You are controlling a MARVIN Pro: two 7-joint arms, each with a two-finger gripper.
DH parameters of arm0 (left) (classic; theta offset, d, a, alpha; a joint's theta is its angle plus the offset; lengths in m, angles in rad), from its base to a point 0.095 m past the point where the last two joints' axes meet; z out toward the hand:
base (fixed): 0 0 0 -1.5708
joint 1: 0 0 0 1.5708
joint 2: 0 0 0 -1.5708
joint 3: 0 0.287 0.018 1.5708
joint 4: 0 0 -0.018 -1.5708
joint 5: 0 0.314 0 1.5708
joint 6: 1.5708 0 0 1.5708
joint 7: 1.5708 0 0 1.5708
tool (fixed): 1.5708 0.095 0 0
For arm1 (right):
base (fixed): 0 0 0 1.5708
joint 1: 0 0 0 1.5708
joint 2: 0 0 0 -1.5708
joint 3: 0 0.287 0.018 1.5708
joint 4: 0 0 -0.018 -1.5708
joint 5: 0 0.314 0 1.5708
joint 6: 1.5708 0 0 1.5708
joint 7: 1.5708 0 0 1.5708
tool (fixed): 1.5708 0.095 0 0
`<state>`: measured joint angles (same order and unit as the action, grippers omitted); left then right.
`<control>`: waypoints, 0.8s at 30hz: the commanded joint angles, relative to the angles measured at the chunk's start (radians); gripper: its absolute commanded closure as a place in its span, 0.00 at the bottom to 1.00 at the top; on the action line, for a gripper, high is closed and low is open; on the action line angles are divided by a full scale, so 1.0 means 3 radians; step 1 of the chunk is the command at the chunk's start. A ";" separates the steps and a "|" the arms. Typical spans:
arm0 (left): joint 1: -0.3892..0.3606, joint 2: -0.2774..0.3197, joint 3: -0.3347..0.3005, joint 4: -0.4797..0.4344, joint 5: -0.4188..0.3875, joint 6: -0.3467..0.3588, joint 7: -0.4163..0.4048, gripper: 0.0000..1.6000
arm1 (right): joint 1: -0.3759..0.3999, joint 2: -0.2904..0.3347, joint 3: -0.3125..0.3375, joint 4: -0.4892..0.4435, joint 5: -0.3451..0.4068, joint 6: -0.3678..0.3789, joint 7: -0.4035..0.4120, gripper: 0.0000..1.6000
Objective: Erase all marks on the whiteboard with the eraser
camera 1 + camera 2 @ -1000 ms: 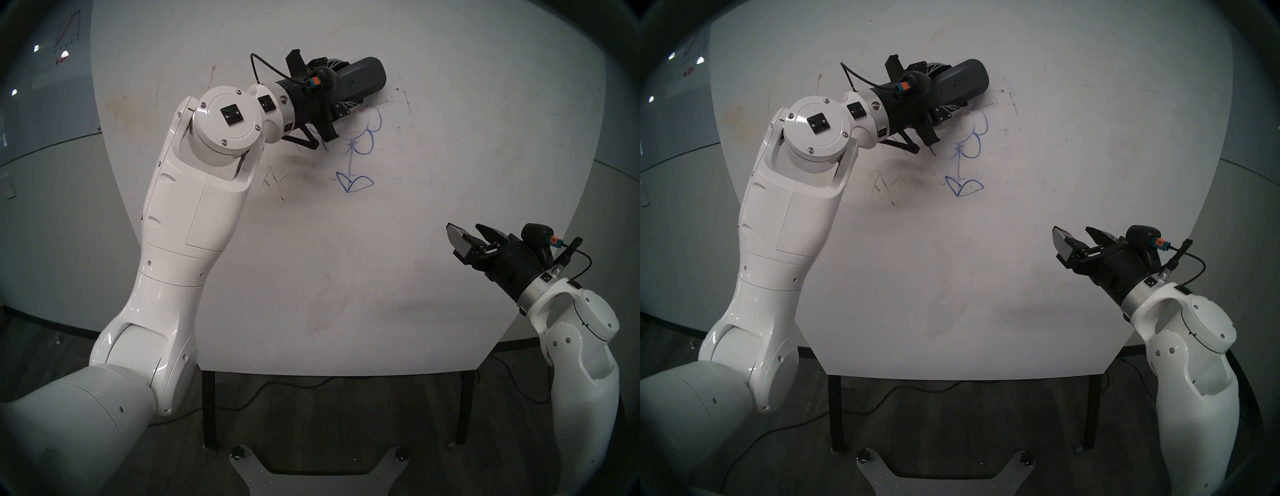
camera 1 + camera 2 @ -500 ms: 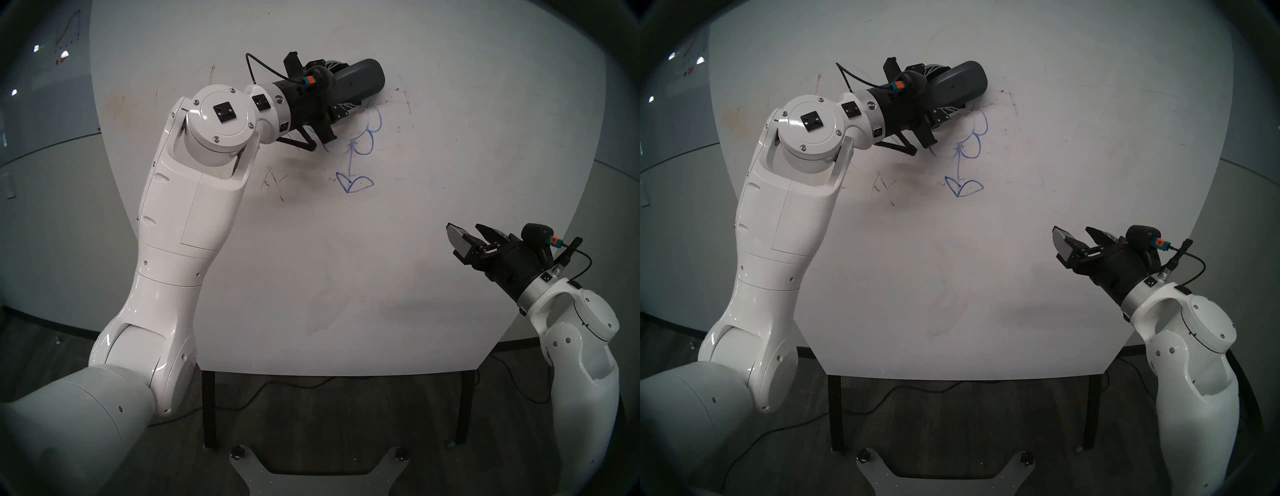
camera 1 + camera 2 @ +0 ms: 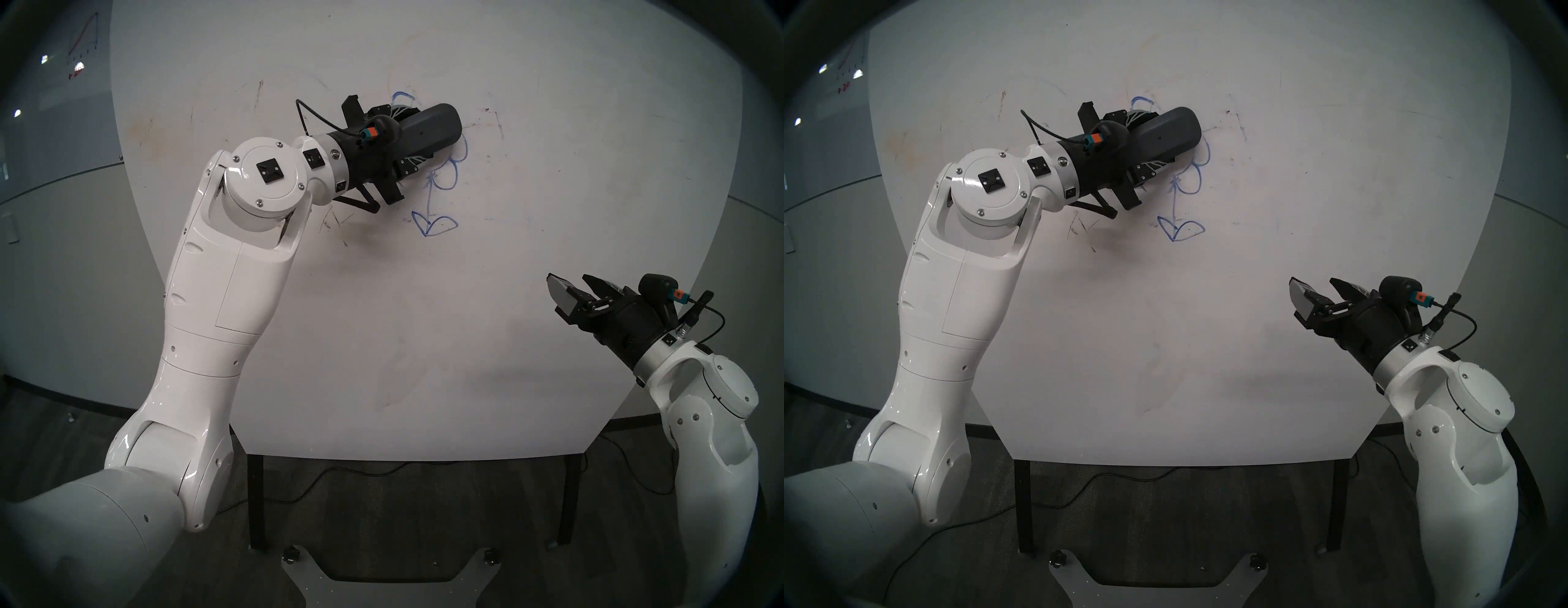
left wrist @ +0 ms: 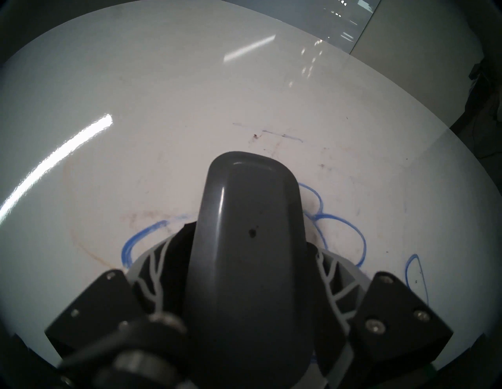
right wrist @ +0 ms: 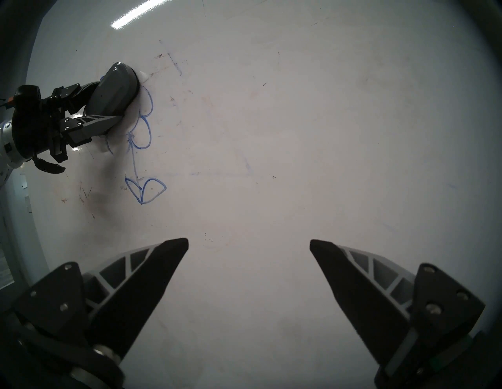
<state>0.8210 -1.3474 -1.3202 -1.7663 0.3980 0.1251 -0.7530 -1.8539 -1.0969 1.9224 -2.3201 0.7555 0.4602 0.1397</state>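
Dark grey oblong plastic eraser (image 3: 430, 129), likely light and stiff, sits clamped by its rear sides in the left gripper (image 3: 413, 135), pressed on blue flower marks (image 3: 445, 182) near the large white whiteboard's (image 3: 551, 212) top edge; the right gripper (image 5: 248, 245) gapes wide, empty.

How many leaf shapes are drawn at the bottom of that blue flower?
2 leaves: the left leaf and the right leaf meet at the foot of the stem on the whiteboard. None looks hidden there; the eraser covers only petals higher up.

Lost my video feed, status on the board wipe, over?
Left gripper shut on the eraser, pressed to the whiteboard over the blue flower marks. Right gripper open, idle. Stem, leaves, petals remain. Nothing blocking.
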 commanded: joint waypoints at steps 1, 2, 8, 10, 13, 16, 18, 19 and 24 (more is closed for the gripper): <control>0.0341 0.0130 -0.0046 0.0193 0.0077 0.0161 0.0012 1.00 | 0.0014 0.0008 -0.0001 -0.0047 0.0000 -0.0005 0.0008 0.00; 0.0372 0.0130 -0.0055 0.0184 0.0074 0.0168 0.0012 1.00 | 0.0014 0.0008 -0.0001 -0.0047 0.0000 -0.0005 0.0008 0.00; 0.0522 0.0137 -0.0106 0.0141 0.0049 0.0176 0.0043 1.00 | 0.0013 0.0008 -0.0001 -0.0049 0.0000 -0.0005 0.0008 0.00; 0.0553 0.0131 -0.0125 0.0131 0.0044 0.0178 0.0065 1.00 | 0.0013 0.0008 -0.0001 -0.0049 0.0000 -0.0005 0.0008 0.00; 0.0564 0.0112 -0.0176 0.0135 0.0027 0.0191 0.0093 1.00 | 0.0013 0.0008 -0.0001 -0.0050 0.0000 -0.0004 0.0008 0.00; 0.0527 0.0099 -0.0237 0.0116 0.0017 0.0198 0.0126 1.00 | 0.0012 0.0008 0.0000 -0.0051 0.0000 -0.0004 0.0008 0.00; 0.0485 0.0093 -0.0276 0.0101 0.0004 0.0203 0.0129 1.00 | 0.0012 0.0008 0.0000 -0.0051 0.0000 -0.0004 0.0008 0.00; 0.0461 0.0088 -0.0301 0.0090 -0.0001 0.0195 0.0140 1.00 | 0.0012 0.0008 0.0000 -0.0051 0.0000 -0.0004 0.0008 0.00; 0.0359 0.0104 -0.0402 0.0006 -0.0044 0.0162 0.0123 1.00 | 0.0013 0.0008 -0.0001 -0.0049 0.0000 -0.0005 0.0008 0.00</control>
<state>0.9788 -1.3330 -1.3452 -1.7843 0.3721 0.1271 -0.7657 -1.8539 -1.0969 1.9224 -2.3201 0.7554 0.4603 0.1397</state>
